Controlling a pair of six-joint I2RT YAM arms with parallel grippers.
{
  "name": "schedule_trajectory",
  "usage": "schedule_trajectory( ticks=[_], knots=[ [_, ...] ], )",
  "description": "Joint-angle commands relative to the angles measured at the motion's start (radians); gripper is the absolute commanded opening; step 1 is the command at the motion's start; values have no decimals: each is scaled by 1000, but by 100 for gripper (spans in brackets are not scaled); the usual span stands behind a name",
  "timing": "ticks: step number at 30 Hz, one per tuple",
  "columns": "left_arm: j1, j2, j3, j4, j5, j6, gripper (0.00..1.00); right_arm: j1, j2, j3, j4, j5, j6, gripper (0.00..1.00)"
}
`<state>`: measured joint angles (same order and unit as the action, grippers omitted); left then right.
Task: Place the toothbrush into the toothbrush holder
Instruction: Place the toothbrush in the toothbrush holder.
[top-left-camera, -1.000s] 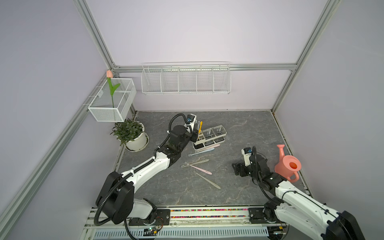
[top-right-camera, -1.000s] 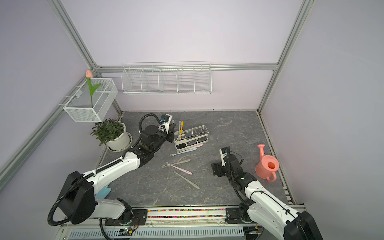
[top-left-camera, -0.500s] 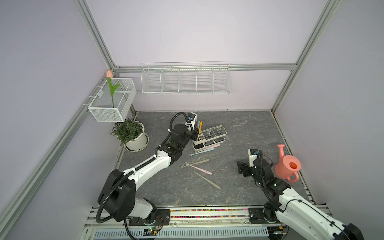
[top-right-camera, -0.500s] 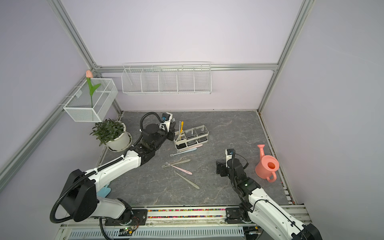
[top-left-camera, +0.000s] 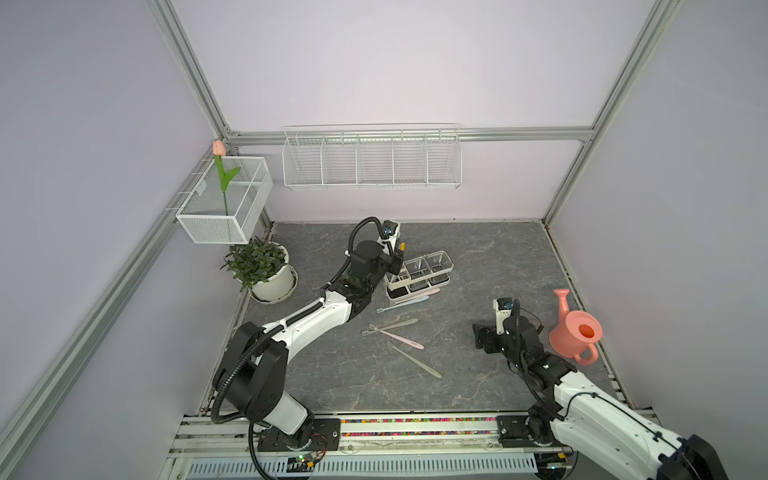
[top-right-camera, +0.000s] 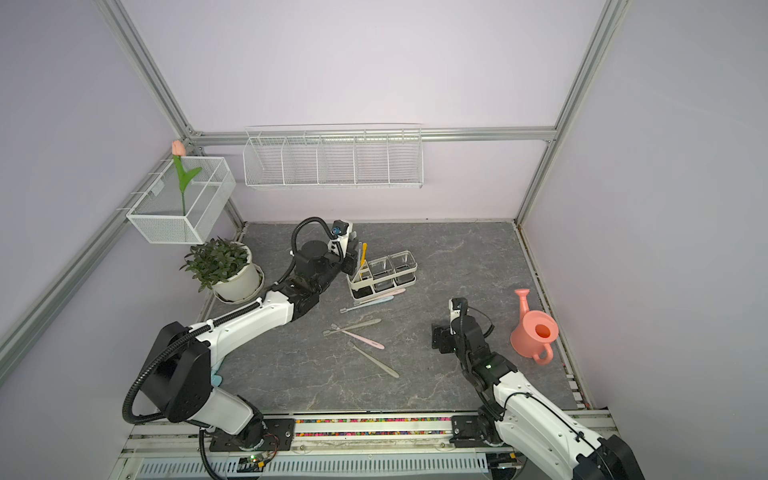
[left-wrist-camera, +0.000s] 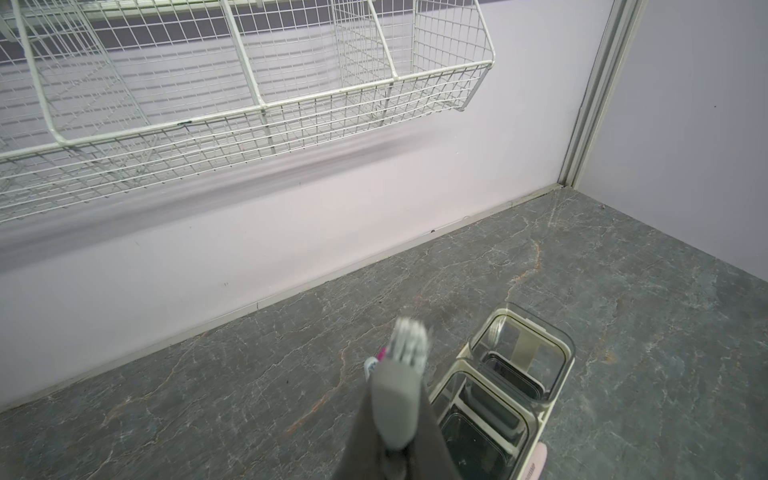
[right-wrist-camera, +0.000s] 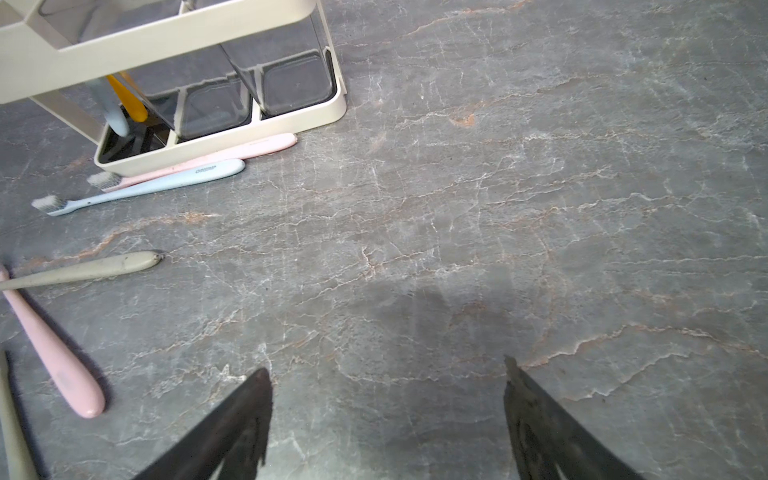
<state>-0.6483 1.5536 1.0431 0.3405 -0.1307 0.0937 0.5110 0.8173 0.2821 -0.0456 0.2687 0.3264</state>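
The cream toothbrush holder (top-left-camera: 417, 287) (top-right-camera: 382, 286) stands mid-table, with two clear cups (left-wrist-camera: 519, 353). My left gripper (top-left-camera: 395, 259) (left-wrist-camera: 395, 399) hovers at its divided end, shut on a grey toothbrush (left-wrist-camera: 409, 345) held upright, bristles up. In the right wrist view a grey-blue handle (right-wrist-camera: 110, 112) and a yellow handle (right-wrist-camera: 133, 104) stand in that end compartment. Several toothbrushes lie loose on the table: a pink one (top-left-camera: 424, 294) and a blue one (right-wrist-camera: 145, 187) against the holder, others (top-left-camera: 401, 338) in front. My right gripper (top-left-camera: 482, 338) (right-wrist-camera: 386, 374) is open and low over bare table.
A pink watering can (top-left-camera: 575, 332) stands close to the right arm. A potted plant (top-left-camera: 266, 270) sits at the left wall. One white wire basket (top-left-camera: 372, 162) hangs on the back wall and another (top-left-camera: 224, 203), on the left wall, holds a tulip.
The right arm has swung a little to the right, its gripper still open. The left wrist has edged slightly toward the back, still shut on the toothbrush.
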Motion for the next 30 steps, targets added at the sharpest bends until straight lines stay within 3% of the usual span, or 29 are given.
schedule_trajectory(
  ticks=[1, 30],
  knots=[
    [2, 24, 34, 28, 5, 32, 0, -5, 16, 11, 23, -6, 9, 89],
    [2, 101, -76, 191, -33, -15, 0, -5, 9, 8, 24, -8, 7, 89]
  ],
)
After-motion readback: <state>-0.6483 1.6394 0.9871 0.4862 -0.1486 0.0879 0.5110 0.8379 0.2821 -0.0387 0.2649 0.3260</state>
